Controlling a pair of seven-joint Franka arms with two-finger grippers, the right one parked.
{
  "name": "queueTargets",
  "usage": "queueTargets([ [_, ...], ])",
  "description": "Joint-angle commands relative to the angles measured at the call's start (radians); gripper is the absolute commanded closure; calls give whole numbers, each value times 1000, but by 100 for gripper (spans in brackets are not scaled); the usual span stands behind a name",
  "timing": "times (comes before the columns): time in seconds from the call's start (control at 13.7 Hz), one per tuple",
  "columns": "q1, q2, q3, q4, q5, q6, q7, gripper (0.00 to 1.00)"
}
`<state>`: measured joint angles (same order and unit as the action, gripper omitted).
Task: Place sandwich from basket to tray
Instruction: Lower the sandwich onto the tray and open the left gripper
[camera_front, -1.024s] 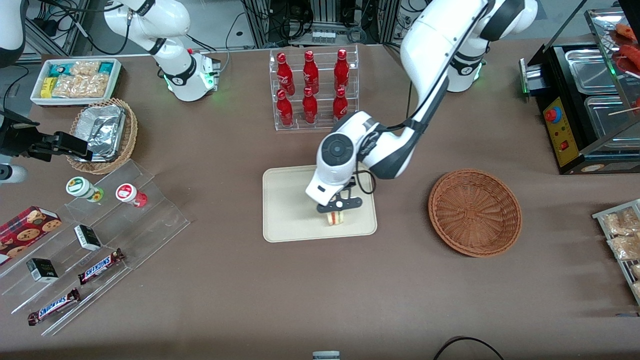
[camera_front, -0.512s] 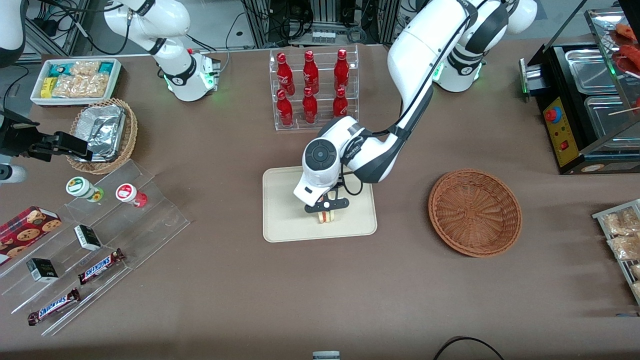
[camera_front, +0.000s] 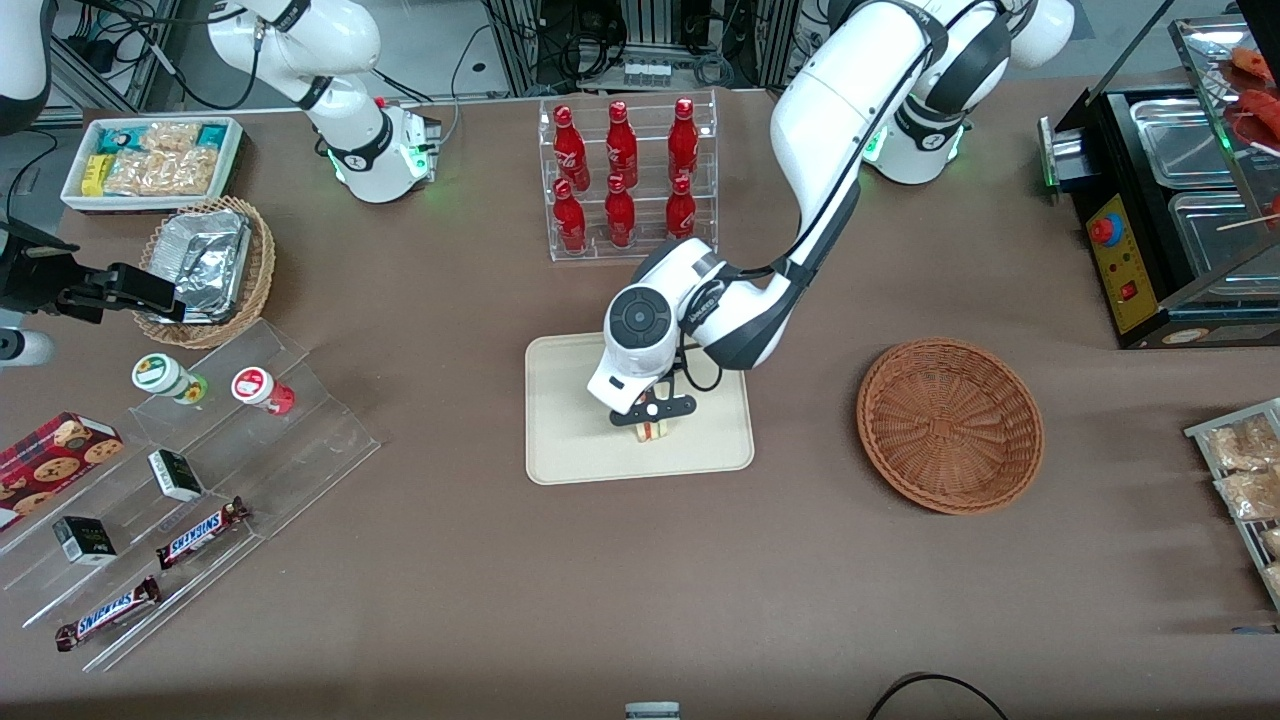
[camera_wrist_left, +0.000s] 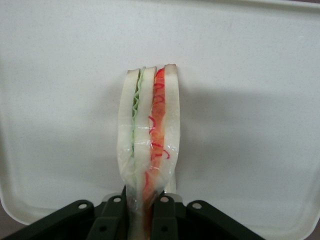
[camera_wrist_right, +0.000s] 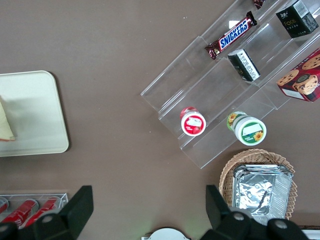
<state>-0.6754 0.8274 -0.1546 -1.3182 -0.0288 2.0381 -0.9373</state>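
Gripper: we see the gripper (camera_front: 650, 418) low over the middle of the tray (camera_front: 560, 440), its two fingers (camera_wrist_left: 114, 214) pressed against the flanks of the sandwich (camera_front: 651, 431), so it is clamped on it.

Sandwich: held on edge, cut face with the red-orange and green stripes turned toward the wrist camera (camera_wrist_left: 150, 145). It sits inside the tray's rim (camera_wrist_left: 30, 210). We cannot tell whether its lower edge touches the tray floor or hangs just above it.

Change over the last second: the arm has carried the sandwich from the part of the tray nearer the basket (camera_front: 950, 425) toward the tray's centre. Over the last half second the shift is slight, so we judge the transfer motion to be nearly finished.

Basket: reddish-brown wicker, toward the working arm's end of the table, well apart from the tray. Nothing shows inside it.

Task status: pick and carry done; release not yet done. We read this as the final placing step.

Next move, our judgement: lower until contact is sure, part the fingers, lift straight up.

Risk: the wedge stands on a narrow edge and looks soft and film-wrapped; once released it may tip onto its side, or cling to a finger pad as the gripper rises. Either way it should stay within the tray.

Surroundings: bottle rack (camera_front: 625, 180) farther from the front camera than the tray, not in the way.
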Motion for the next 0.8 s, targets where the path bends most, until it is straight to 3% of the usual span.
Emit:
queueTargets([
  [0.0, -10, 3, 6, 48, -14, -24, -21, 0],
  [0.51, 10, -82, 20, 182, 3, -232, 5, 0],
  [0.73, 8, -164, 110, 148, 18, -304, 145, 0],
])
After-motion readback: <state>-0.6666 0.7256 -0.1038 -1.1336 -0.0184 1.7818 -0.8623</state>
